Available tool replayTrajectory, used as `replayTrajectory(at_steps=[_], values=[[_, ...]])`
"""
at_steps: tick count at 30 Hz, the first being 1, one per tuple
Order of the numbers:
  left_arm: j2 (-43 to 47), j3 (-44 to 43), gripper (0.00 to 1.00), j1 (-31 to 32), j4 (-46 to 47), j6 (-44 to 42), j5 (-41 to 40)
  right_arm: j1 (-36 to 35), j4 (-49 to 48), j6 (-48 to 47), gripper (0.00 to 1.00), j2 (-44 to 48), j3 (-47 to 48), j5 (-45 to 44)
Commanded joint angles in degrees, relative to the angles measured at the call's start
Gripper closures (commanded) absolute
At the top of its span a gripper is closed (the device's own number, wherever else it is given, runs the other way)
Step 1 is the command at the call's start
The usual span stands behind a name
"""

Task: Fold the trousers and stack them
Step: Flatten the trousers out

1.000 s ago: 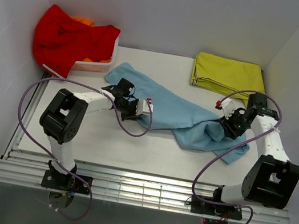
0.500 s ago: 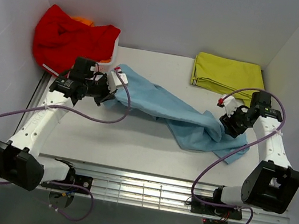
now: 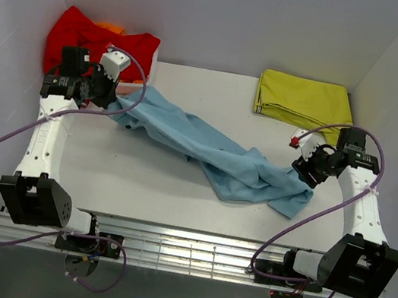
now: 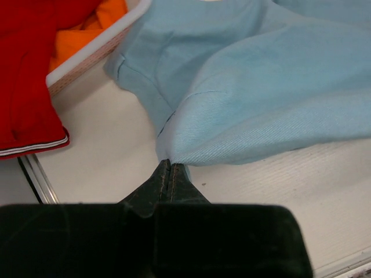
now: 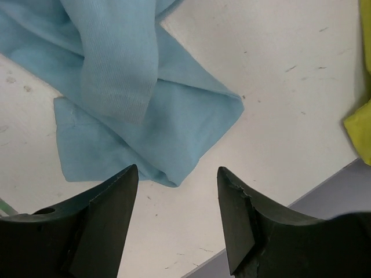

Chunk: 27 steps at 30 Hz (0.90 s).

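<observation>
The light sky-blue trousers (image 3: 207,147) lie stretched across the table from far left to a bunched heap at the right. My left gripper (image 3: 111,99) is at their left end, beside the red garment. In the left wrist view that gripper (image 4: 168,165) is shut on the edge of the trousers (image 4: 261,98). My right gripper (image 3: 304,171) hovers at the right end of the heap. Seen from the right wrist, it (image 5: 177,171) stands open with nothing between its fingers, and a corner of the trousers (image 5: 127,116) lies just ahead of the tips.
A red garment (image 3: 87,37) drapes over a white basket (image 4: 93,52) holding orange cloth (image 4: 87,29) at the back left. A folded yellow-green garment (image 3: 304,98) lies at the back right. White walls enclose the table (image 3: 146,186) on three sides.
My left arm has swung far to the left and back, dragging the trousers' end towards the basket. The right gripper has opened wider and sits just off the heap, which slid left.
</observation>
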State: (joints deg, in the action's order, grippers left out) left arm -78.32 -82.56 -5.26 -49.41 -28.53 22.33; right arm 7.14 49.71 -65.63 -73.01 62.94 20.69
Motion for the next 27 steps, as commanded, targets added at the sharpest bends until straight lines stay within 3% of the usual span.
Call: replayTrajectory(at_steps=[1, 6, 13, 17, 20, 21, 27], values=[[-2.3, -5.3, 1.0, -3.1, 0.3, 3.5, -4.3, 0.2, 0.7, -5.1, 0.37, 2.8, -4.7, 0.5], [-4.6, -6.2, 1.0, -3.8, -2.0, 2.7, -2.2, 0.1, -1.3, -4.6, 0.37, 3.2, -8.9, 4.3], [-3.6, -3.1, 1.0, -3.8, -0.7, 1.2, -3.1, -0.8, 3.6, 12.0, 0.3, -8.4, -1.3, 21.7], [-2.4, -1.1, 1.0, -3.9, 0.0, 0.7, -3.1, -1.0, -2.4, 22.6, 0.26, -12.3, -1.8, 29.1], [-1.5, -0.4, 1.0, -4.0, 0.5, 0.4, -3.2, -2.7, -8.8, 29.3, 0.4, -14.1, -2.7, 28.8], [-1.3, -0.3, 1.0, -3.9, 0.5, 0.2, -3.1, -3.0, -9.5, 30.3, 0.53, -15.3, -2.2, 28.7], [-0.1, 0.7, 1.0, -4.0, 1.0, -0.1, -3.4, -3.1, -7.7, 32.4, 0.92, -18.7, 2.3, 28.4]])
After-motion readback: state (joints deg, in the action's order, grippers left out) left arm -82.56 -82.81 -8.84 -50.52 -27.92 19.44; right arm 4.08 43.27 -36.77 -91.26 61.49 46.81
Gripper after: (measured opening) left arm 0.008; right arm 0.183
